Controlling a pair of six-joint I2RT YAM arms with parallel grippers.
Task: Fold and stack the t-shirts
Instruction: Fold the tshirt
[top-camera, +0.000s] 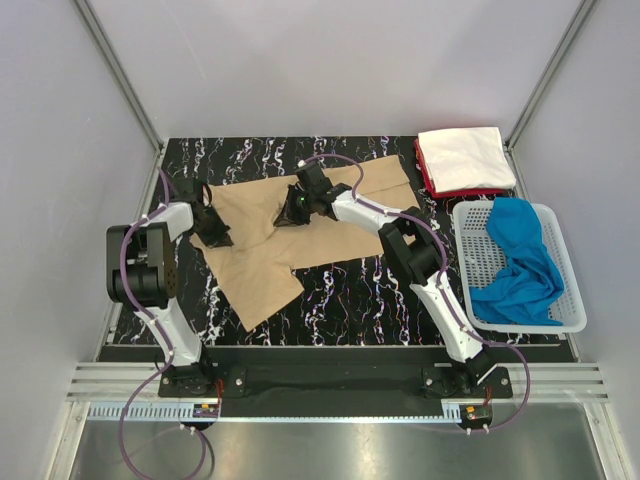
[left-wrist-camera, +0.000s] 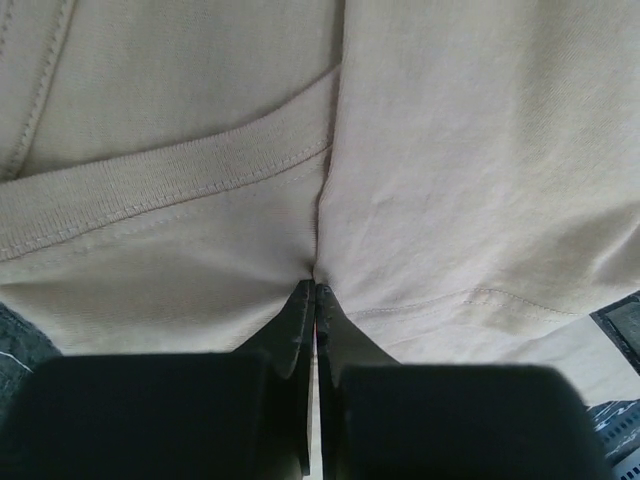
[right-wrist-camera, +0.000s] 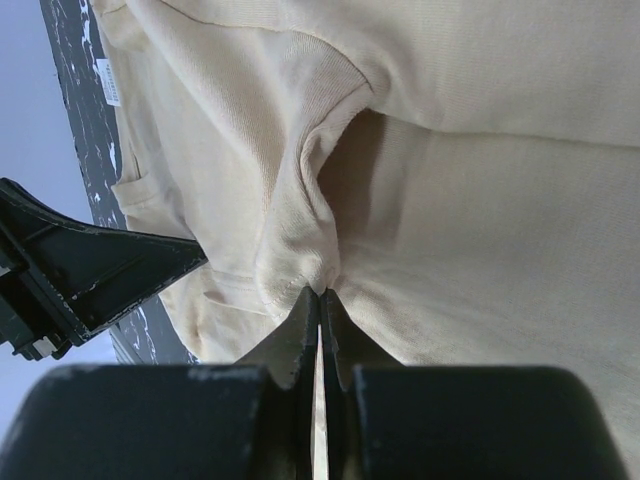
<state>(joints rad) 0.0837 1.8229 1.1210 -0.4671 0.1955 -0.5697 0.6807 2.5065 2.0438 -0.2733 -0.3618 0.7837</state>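
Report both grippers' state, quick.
Left gripper: closed, pinching a fold of the tan t-shirt.
Right gripper: closed, pinching bunched cloth of the same tan t-shirt.

Overhead, two close wrist views (common: tan shirt (top-camera: 262, 268))

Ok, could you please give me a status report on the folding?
Left gripper and right gripper both shut, pinching the tan t-shirt. Shirt lies spread on the table. Nothing lying on it; white t-shirt folded far right, blue t-shirt in the basket.
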